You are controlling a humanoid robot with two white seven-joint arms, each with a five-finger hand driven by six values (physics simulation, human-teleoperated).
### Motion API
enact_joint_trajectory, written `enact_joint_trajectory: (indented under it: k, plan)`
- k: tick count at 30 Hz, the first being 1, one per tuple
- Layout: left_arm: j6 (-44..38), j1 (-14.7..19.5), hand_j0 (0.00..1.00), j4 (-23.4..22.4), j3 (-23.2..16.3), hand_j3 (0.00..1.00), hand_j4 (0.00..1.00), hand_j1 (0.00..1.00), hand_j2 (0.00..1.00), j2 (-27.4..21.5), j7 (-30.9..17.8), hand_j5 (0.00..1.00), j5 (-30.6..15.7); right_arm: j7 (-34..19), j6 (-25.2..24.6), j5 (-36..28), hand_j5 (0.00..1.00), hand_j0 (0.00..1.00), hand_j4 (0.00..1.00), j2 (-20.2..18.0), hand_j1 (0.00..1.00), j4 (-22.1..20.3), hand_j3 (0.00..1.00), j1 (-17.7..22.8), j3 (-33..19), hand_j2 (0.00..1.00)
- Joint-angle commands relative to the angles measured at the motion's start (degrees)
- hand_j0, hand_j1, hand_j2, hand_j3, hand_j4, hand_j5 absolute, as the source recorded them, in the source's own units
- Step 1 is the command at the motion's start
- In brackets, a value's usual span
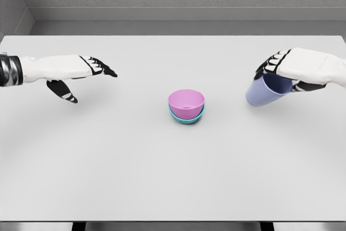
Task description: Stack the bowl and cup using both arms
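A pink bowl sits nested inside a teal bowl at the middle of the white table. At the right, my right hand is shut on a blue-violet cup, which hangs tilted above the table with its base toward the lower left. My left hand hovers at the left of the table, fingers stretched out and thumb down, holding nothing. Both hands are well apart from the bowls.
A grey wall runs behind the table's far edge. The table's front edge lies near the bottom of the view.
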State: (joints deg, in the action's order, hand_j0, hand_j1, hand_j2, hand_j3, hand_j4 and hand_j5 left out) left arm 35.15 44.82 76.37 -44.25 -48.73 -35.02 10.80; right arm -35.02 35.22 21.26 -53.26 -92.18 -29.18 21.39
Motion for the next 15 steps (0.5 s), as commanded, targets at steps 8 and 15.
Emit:
enact_joint_trajectory:
  k: [8,15]
  plan:
    - [-0.1,0.1,1.00,0.0,0.0,1.00,1.00,1.00,1.00,-0.1,0.0,1.00,-0.3,0.0,-0.2,-0.4,0.67,0.67,0.67,-0.1,0.67,0.0,0.67,0.1,0.0,0.67]
    - [-0.1,0.1,1.00,0.0,0.0,1.00,1.00,1.00,1.00,-0.1,0.0,1.00,-0.1,0.0,-0.2,-0.4,0.67,0.67,0.67,-0.2,0.67,0.0,0.67,0.0,0.0,0.67]
